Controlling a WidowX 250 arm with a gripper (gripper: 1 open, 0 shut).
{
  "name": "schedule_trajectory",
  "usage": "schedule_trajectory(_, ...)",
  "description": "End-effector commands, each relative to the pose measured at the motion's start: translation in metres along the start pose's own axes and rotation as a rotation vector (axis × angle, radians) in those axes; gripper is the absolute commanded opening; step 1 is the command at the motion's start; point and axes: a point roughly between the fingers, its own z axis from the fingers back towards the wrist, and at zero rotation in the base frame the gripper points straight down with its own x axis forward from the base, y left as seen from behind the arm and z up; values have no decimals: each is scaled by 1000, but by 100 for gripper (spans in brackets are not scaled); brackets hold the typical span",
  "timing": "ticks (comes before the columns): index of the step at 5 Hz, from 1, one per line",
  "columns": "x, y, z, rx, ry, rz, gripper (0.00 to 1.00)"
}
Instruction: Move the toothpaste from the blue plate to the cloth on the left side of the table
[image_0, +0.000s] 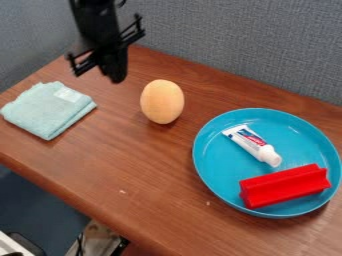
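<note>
The toothpaste (251, 145), a small white tube with red and blue marks, lies in the upper middle of the blue plate (217, 160) at the right of the table (134, 160). The cloth (47, 108), a folded light teal towel, rests at the table's left. My gripper (114, 72) hangs over the back left of the table, between the cloth and an orange egg-shaped object, far from the plate. Its dark jaws look open with nothing in them.
An orange egg-shaped object (162, 101) stands mid-table between cloth and plate. A red rectangular block (285, 186) lies in the plate's lower right. The table's front edge runs diagonally below; a grey wall rises behind.
</note>
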Motion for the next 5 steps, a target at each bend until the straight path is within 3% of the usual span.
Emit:
schedule_trajectory(1,8,9,-2,-35,-64,-26,0)
schedule_trajectory(4,10,17,-57,-16,-150,-168,0)
schedule_trajectory(5,7,18,-60,-8,-161,-191,0)
